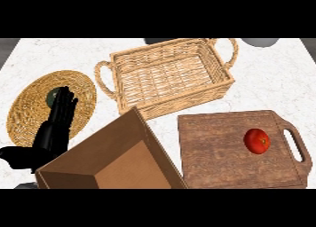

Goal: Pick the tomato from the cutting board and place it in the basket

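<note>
Fingers straight and pointing up, the left hand (pixel 56 119) shows at the view's left, resting over a round woven placemat (pixel 50 108) and holding nothing. A small dark green object (pixel 53 96) peeks out just beyond its fingertips; what it is cannot be told. Just right of that hand, an open cardboard box (pixel 115 157) sits tilted on the marble counter (pixel 278 84). Beyond and right of the hand stands the wicker basket (pixel 170 75), with a handle at each end. Farther right lies the wooden cutting board (pixel 219 150), and on it, toward its handle end, the tomato (pixel 257 141), well apart from the left hand, with the box between them. The tomato looks slightly taller than wide, its long axis running away from the robot.

No right hand shows, yet the tomato lies on the robot's right, so the right arm is probably the one better placed for the pick. From the tomato, the basket is up and to the left.
</note>
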